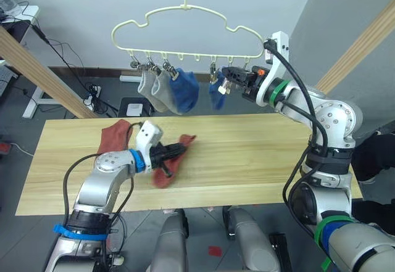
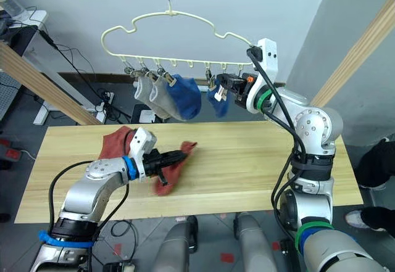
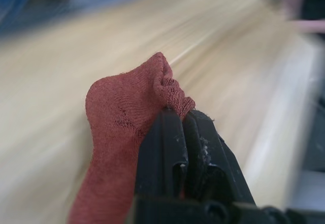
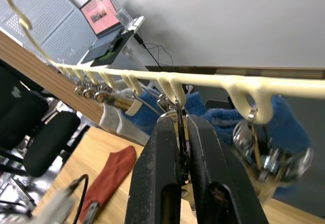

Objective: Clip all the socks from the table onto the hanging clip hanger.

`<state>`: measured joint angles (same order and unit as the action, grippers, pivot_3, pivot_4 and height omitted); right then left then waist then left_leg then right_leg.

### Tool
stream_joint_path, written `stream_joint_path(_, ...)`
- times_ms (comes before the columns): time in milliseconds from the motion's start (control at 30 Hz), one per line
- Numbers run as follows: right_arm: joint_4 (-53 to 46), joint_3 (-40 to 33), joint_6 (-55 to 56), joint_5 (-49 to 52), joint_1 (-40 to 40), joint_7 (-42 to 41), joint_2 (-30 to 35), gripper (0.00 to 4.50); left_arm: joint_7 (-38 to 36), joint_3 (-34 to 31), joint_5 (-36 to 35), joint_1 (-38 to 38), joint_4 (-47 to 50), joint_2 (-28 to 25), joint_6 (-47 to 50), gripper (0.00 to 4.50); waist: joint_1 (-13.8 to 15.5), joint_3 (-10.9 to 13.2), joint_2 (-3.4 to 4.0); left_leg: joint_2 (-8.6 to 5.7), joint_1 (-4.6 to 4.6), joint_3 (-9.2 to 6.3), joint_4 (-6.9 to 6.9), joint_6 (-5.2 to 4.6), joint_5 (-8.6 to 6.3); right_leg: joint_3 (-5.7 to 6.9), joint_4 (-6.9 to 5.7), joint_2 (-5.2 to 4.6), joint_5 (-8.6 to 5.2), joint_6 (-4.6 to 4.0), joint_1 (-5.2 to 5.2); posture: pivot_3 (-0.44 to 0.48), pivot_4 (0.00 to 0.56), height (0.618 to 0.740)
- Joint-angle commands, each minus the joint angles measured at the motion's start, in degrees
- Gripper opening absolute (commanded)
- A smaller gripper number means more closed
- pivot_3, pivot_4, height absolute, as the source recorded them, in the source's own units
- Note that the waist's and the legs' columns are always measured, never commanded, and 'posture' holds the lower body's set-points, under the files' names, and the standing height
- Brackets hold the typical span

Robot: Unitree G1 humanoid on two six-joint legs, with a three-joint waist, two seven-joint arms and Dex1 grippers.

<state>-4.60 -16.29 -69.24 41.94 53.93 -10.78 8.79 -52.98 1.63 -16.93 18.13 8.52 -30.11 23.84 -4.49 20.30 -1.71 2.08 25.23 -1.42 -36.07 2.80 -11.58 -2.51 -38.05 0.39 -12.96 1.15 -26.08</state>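
A flat rust-red knit sock (image 1: pixel 116 136) is half hidden behind the left arm on the pale plank bench (image 1: pixel 247 155). A second rust-red sock (image 1: pixel 173 161) is pinched by the left gripper (image 1: pixel 176 151). Two grey socks (image 1: pixel 151 87) and two blue socks (image 1: pixel 185 90) hang from the pale yellow cloud-shaped clip hanger (image 1: pixel 185 22), where a silver clip (image 4: pixel 179 113) appears squeezed by the right gripper (image 1: pixel 226 74).

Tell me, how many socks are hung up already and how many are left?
Four are done: two grey socks and two blue socks hang from the hanger. In hand: the left hand is shut on one red sock above the table, and the right hand pinches a clip. Left: that red sock and another lying behind it.
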Motion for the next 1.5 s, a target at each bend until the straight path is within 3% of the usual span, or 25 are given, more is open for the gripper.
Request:
stream_joint_path(33,0.91,-3.91,-3.79,2.38,0.50,3.26,-0.78,0.00,0.21,0.67,0.09,3.25,3.48,1.99,-8.12,0.02,-0.06,0.04,0.05,0.01,0.00,0.02,0.00,0.00,0.00,-0.01,0.01,0.02,0.00,0.00,0.00,-0.160,0.423,0.740)
stream_joint_path(233,1.58,-9.61,-9.62,6.86,2.36,8.58,-4.18,0.00,1.46,3.40,5.11,8.09,-2.71,6.30,-24.27,0.02,-0.26,0.10,0.06,-0.32,0.01,0.05,0.01,-0.01,-0.01,-0.04,0.07,0.02,0.00,0.00,0.01,-0.166,0.421,0.740)
stream_joint_path(533,1.81,-13.97,-14.38,10.41,4.04,14.15,-6.02,0.00,5.27,3.25,8.40,10.45,-8.35,8.06,-35.22,0.02,-0.27,0.13,0.08,-0.32,0.10,-0.01,0.01,-0.02,-0.01,0.01,0.09,0.00,0.00,0.01,-0.02,-0.172,0.414,0.740)
stream_joint_path(1133,3.72,-13.43,-13.47,10.72,4.16,15.71,-4.10,0.00,5.13,3.04,8.39,8.31,-7.45,5.45,-41.41,0.02,-0.27,0.12,0.08,-0.31,0.13,-0.04,0.01,-0.03,-0.02,0.04,0.12,0.01,-0.02,0.04,-0.03,-0.162,0.408,0.740)
stream_joint_path(1500,3.15,-16.34,-17.91,13.54,4.46,18.92,-7.37,0.00,7.01,3.73,9.94,9.60,-10.29,5.87,-43.86,0.02,-0.27,0.13,0.08,-0.30,0.16,-0.05,0.02,-0.03,-0.02,0.05,0.15,0.01,-0.02,0.04,-0.03,-0.158,0.413,0.740)
